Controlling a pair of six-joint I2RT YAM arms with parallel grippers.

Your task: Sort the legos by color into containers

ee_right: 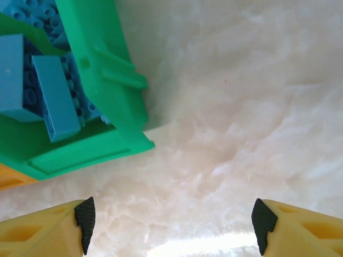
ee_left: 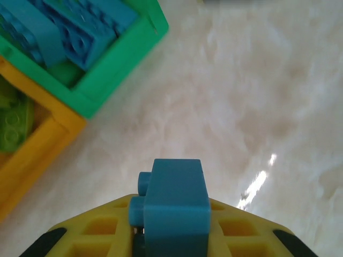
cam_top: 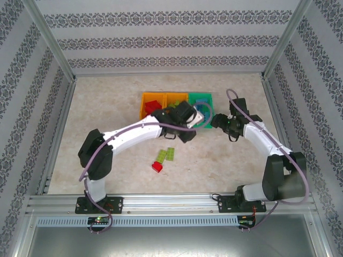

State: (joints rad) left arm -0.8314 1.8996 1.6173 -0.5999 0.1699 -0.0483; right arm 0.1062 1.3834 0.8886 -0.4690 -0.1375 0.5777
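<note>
My left gripper is shut on a blue lego, held well above the table beside the green container's near corner. Blue legos lie in that container. The orange container next to it holds a lime green lego. My right gripper hangs open over bare table, right of the green container and its blue legos. In the top view the grippers are apart, the left in front of the green container, the right to its right.
Two lime green legos and a red lego lie on the table under the left arm. A red lego sits in the left orange container. Metal posts and patterned walls ring the table.
</note>
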